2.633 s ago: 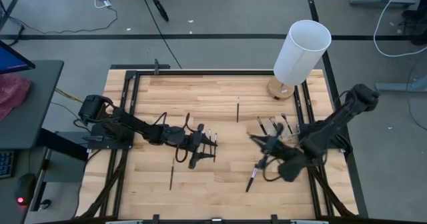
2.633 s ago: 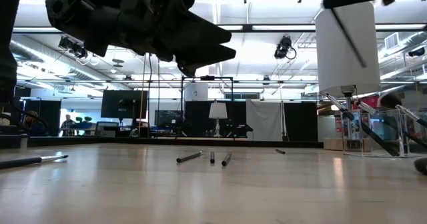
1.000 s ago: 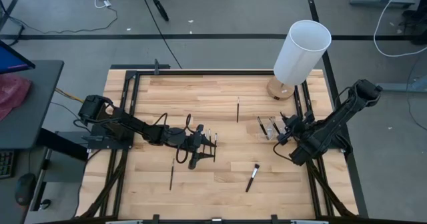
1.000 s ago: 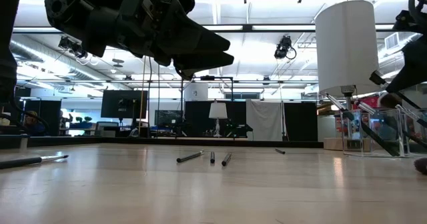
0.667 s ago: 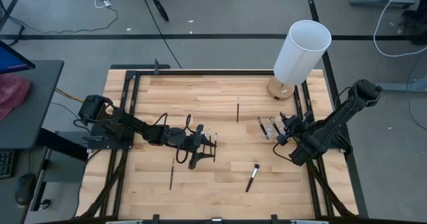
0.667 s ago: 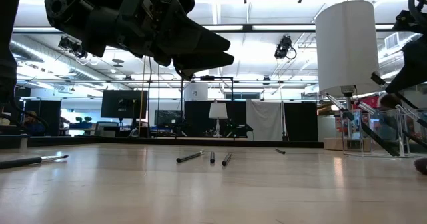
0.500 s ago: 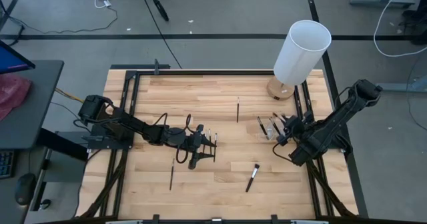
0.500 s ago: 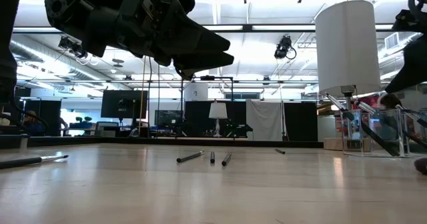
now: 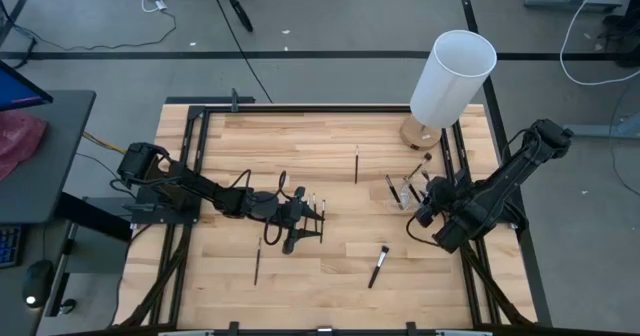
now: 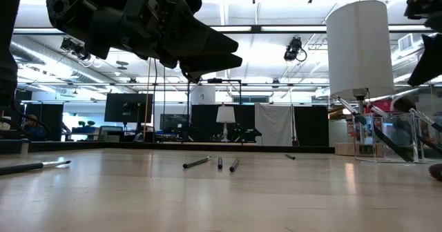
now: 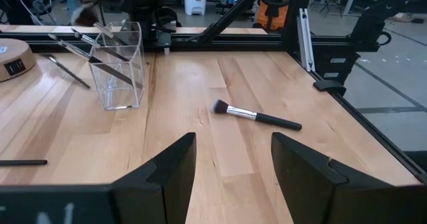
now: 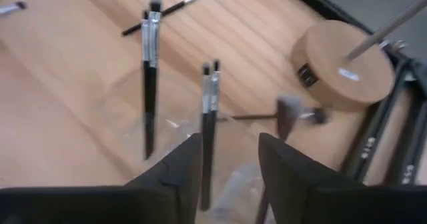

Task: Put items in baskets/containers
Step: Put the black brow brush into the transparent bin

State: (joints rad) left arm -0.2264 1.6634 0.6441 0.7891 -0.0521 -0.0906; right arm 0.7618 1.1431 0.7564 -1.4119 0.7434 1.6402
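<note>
Brushes point(image 12: 209, 111) stand in clear holder point(image 11: 120, 67) beneath right tool point(image 12: 223, 161).

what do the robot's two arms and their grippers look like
Both arms are matte black, jointed, with black cables looping along them. The left gripper and the right gripper each have two flat, angular dark fingers. No markings are readable on them.
</note>
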